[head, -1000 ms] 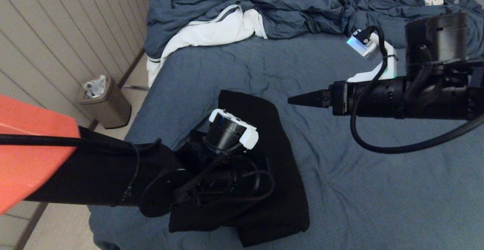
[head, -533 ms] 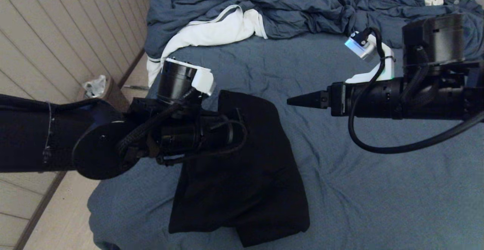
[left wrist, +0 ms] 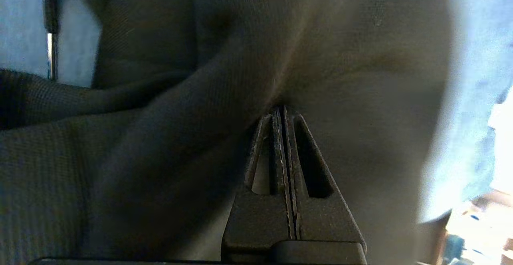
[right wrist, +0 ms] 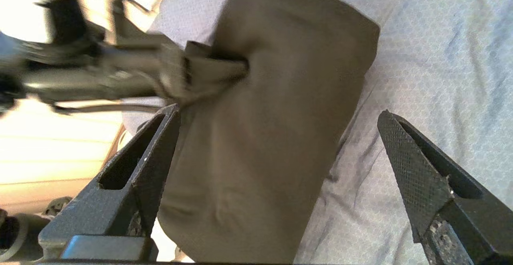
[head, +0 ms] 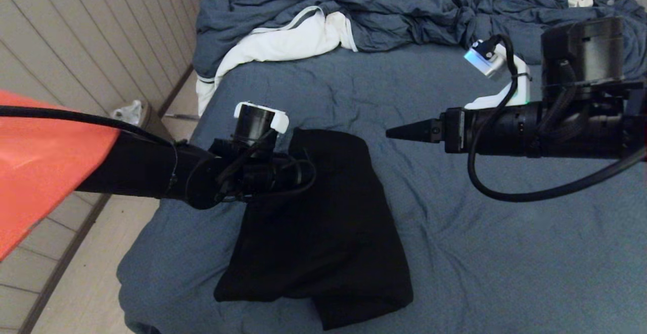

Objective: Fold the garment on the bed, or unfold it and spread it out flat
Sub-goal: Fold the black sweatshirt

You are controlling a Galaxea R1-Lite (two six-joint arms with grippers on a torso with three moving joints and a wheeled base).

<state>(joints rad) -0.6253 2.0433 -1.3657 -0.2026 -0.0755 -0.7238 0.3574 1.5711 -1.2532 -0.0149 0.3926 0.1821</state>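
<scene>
On the bed (head: 495,253), toward seven o'clock in the head view, the garment (head: 323,233) lies folded into a dark block, and the left end effector (left wrist: 282,110) reaches into its ten o'clock edge, hidden there by the arm. Only the left wrist view shows its fingers (left wrist: 264,152) pressed together with black cloth bunched at their tips. Only the right wrist view shows the right end effector (right wrist: 276,120) spread wide, hovering off the garment's two o'clock side.
</scene>
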